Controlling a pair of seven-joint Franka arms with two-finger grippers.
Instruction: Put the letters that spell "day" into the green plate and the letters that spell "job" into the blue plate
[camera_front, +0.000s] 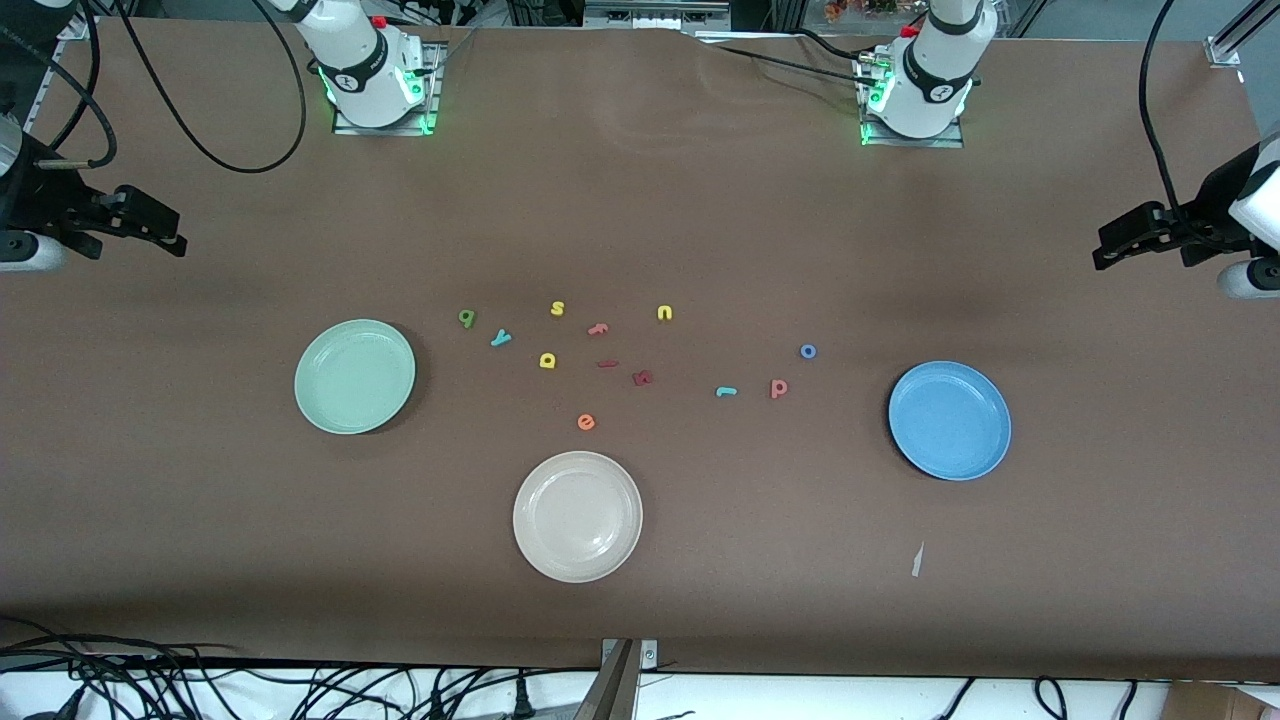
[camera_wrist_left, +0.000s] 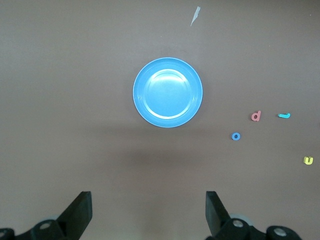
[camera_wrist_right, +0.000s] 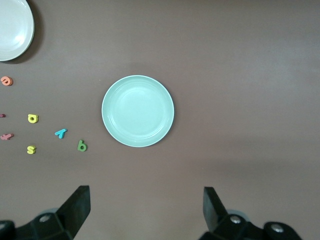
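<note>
Both hands are cut off at the wrist views' edges, only the fingers (camera_wrist_left: 80, 212) and (camera_wrist_right: 77, 210) being seen. The cream-white plate (camera_wrist_right: 12, 30) is clipped at the right wrist view's corner. Two dark red letters (camera_front: 625, 371) are too small to be read.

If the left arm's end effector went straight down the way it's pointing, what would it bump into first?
Probably just bare brown table. The left end effector hangs open, pointing down, and the blue plate lies a little ahead of its fingertips, not between them. Depth is hard to judge, so it might just catch the plate's rim.
</note>
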